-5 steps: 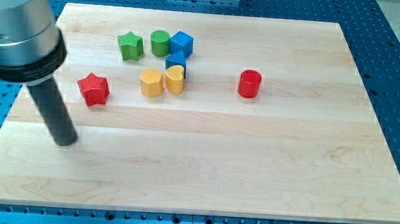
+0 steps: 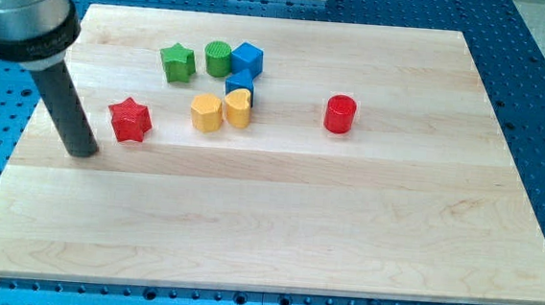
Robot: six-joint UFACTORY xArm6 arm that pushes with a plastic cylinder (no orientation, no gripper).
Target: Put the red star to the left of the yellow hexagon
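Note:
The red star (image 2: 129, 120) lies on the wooden board (image 2: 277, 220) at the view's left. The yellow hexagon (image 2: 205, 113) sits to its right, a short gap apart, touching a yellow heart-shaped block (image 2: 238, 108). My tip (image 2: 82, 151) rests on the board just left of the red star and slightly below it, close to it but apart.
A green star (image 2: 177, 62), a green cylinder (image 2: 218, 58) and two blue blocks (image 2: 247, 58) (image 2: 240, 83) cluster above the yellow pair. A red cylinder (image 2: 340, 114) stands alone to the right. The board's left edge is near my tip.
My tip has moved up and slightly left, from below the red star to beside its left. The red star looks almost unmoved.

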